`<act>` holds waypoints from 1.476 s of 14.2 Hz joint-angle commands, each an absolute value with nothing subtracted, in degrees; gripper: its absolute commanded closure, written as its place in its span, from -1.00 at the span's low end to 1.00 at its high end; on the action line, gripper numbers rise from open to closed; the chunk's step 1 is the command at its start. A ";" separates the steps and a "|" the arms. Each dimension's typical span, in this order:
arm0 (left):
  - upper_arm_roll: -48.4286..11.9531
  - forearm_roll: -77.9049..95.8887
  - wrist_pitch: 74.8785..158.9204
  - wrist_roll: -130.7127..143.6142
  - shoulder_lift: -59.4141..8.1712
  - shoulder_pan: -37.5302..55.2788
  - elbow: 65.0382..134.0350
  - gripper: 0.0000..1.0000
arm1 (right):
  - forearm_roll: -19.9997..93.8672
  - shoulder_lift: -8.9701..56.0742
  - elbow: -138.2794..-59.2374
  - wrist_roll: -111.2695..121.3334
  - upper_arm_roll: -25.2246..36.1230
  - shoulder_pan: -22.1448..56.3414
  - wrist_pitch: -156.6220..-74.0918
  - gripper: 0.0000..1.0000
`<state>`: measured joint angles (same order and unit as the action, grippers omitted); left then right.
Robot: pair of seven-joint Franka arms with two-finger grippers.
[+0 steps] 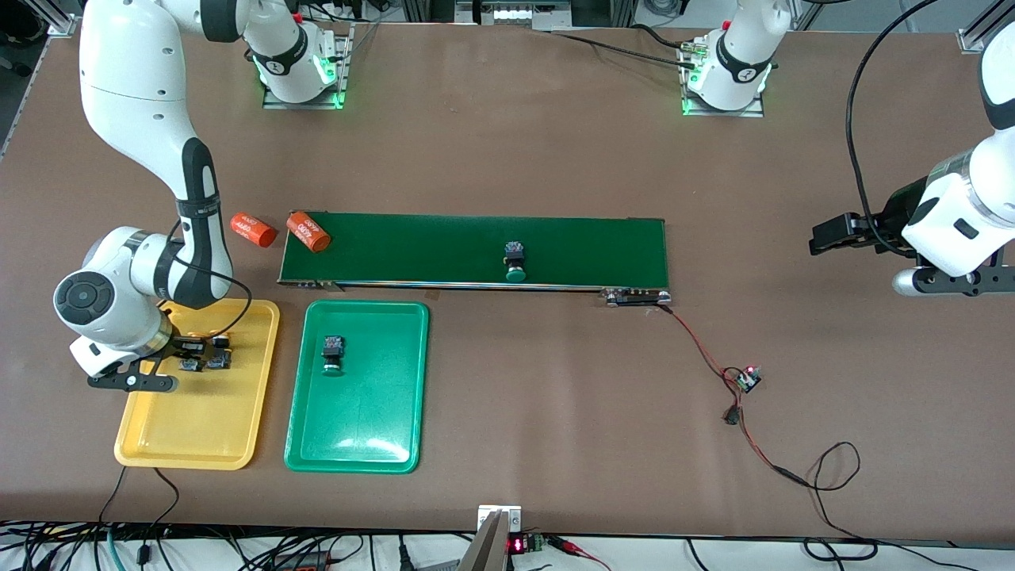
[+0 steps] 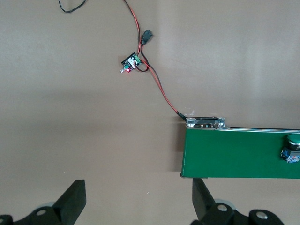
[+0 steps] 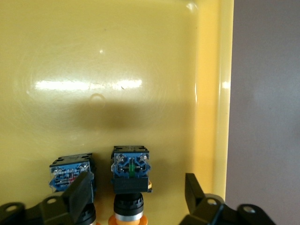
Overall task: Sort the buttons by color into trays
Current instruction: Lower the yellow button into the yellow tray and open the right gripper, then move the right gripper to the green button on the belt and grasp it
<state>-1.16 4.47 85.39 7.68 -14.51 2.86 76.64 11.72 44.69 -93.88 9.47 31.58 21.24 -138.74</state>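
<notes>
My right gripper [image 1: 208,354] hangs low in the yellow tray [image 1: 202,432], fingers released around the second yellow-orange button [image 3: 130,168], set down beside the first. One green button [image 1: 332,354] lies in the green tray [image 1: 357,428]; another [image 1: 515,262] waits on the conveyor belt [image 1: 444,246]. Next I lift clear and fetch it. My left gripper [image 2: 138,206] waits, released, over the tabletop [image 1: 555,396].

yellow tray [image 1: 238,444], green tray [image 1: 396,381], dark-green belt [image 1: 587,246], green-capped button [image 1: 515,274].

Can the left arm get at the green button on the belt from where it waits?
Probably yes. The left gripper waits open off the belt's end, nothing lies between it and the green button, and the right gripper is over the yellow tray.
</notes>
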 commanded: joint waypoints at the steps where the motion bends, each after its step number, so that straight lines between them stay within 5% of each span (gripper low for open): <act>1: -0.79 3.34 85.17 7.91 -11.96 3.34 77.17 -1.00 | 11.52 40.36 -93.43 11.69 31.03 21.35 -136.34 -1.00; 13: 1.93 3.34 92.98 7.03 -12.57 3.25 82.70 -1.00 | 13.01 29.09 -93.25 -1.91 29.53 39.79 -114.71 -1.00; 21: 4.22 2.29 95.18 0.18 -12.83 3.25 84.11 -1.00 | 13.10 30.59 -92.37 -30.41 29.27 56.59 -115.84 -1.00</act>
<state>3.47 3.75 94.51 2.94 -13.43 2.86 83.44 12.72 30.56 -92.13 -28.90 28.79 55.15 -115.27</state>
